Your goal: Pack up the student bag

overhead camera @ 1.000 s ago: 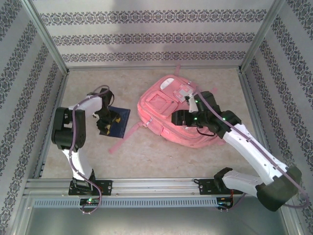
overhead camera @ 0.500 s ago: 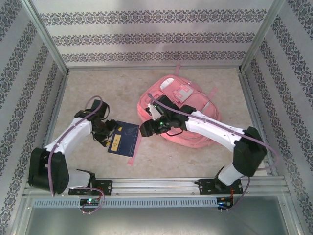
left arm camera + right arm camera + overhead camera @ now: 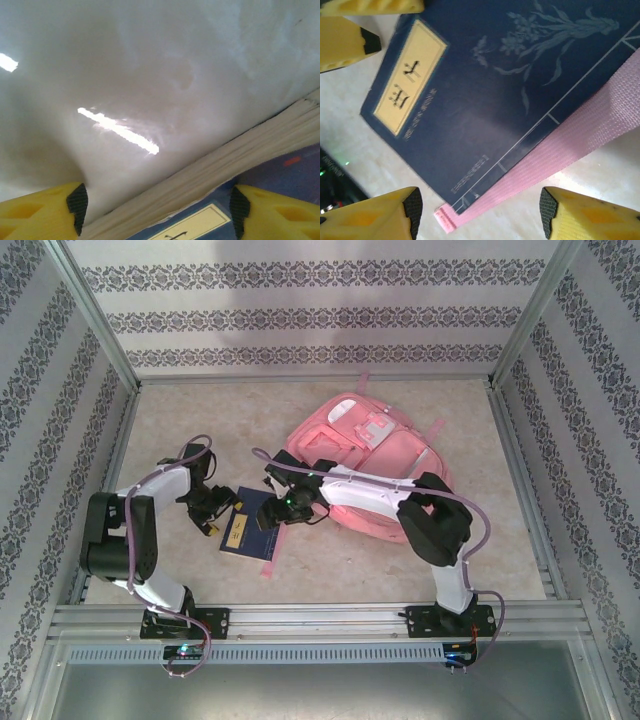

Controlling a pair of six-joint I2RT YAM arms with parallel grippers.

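The student bag (image 3: 400, 455) lies flat on the worktop (image 3: 330, 570), right of centre in my top view. It is pink, its front pockets face up, and a pale patch sits near its upper edge. A pink strap (image 3: 270, 562) trails from it toward the lower left, and the right arm reaches across the bag's lower left part.

Left of the bag, between the two arms, I see a dark blue book (image 3: 250, 535) flat on the worktop. Both arms meet over it. The left fingers (image 3: 225, 515) are at its left edge and the right fingers (image 3: 272, 520) at its right side, by the strap.

On my left wrist camera the left fingers (image 3: 35, 212) stand apart in the bottom corners. The book (image 3: 260, 145) shows its pale page edge running diagonally between them, with a bit of blue cover and a cream label at the bottom. I see no squeeze on it, so I read them as open around that edge.

On my right wrist camera the right fingers (image 3: 375, 215) are also spread wide, in the bottom corners, above the lower end of the book (image 3: 485, 100) and holding nothing. The cover carries a cream title label (image 3: 410, 85) and a faint flower drawing. The strap (image 3: 580, 135) runs along the book's lower right edge, seemingly tucked under it. The left fingers (image 3: 345, 42) appear at the upper left, one over the book's corner and one beside it on the worktop.
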